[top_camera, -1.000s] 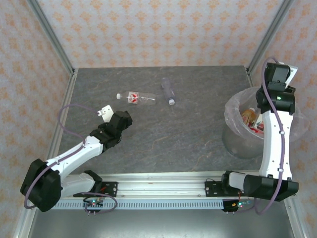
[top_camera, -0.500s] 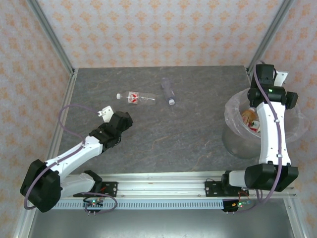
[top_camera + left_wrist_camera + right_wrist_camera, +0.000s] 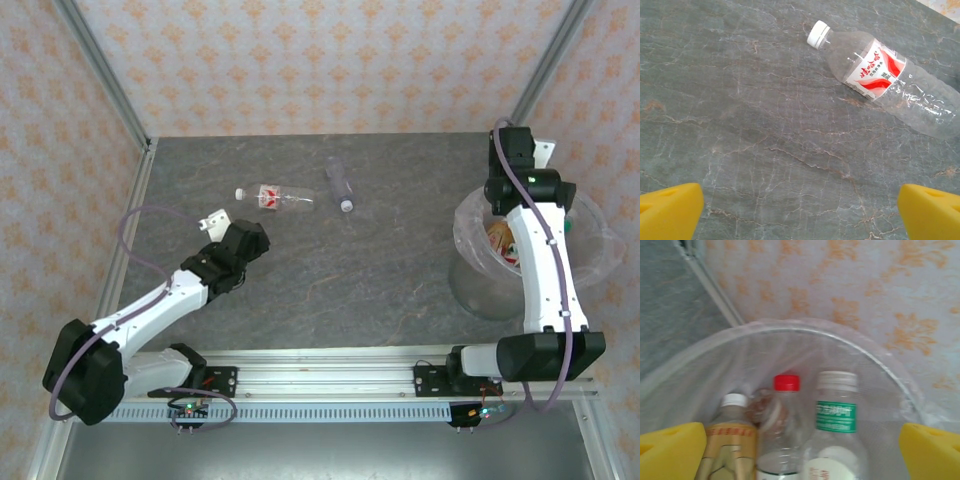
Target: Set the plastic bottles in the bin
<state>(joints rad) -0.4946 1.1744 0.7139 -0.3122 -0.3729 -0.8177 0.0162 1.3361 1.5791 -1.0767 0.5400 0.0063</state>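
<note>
**Jaws apart both sides, nothing held**

My L gripper (image 3: 800,210) is spread wide and empty, low over table (image 3: 330,270), near red-label bottle (image 3: 885,82) lying on its side. 2nd bottle (image 3: 341,183) lies near it. R gripper (image 3: 800,450), pads well apart, empty, hangs over bin (image 3: 805,331) w/ 3 bottles (image 3: 786,383) inside.

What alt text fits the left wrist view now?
A clear plastic bottle with a white cap and red-and-white label lies on its side on the grey table, ahead of the left end effector, whose yellow fingertips sit wide apart and empty.
</note>
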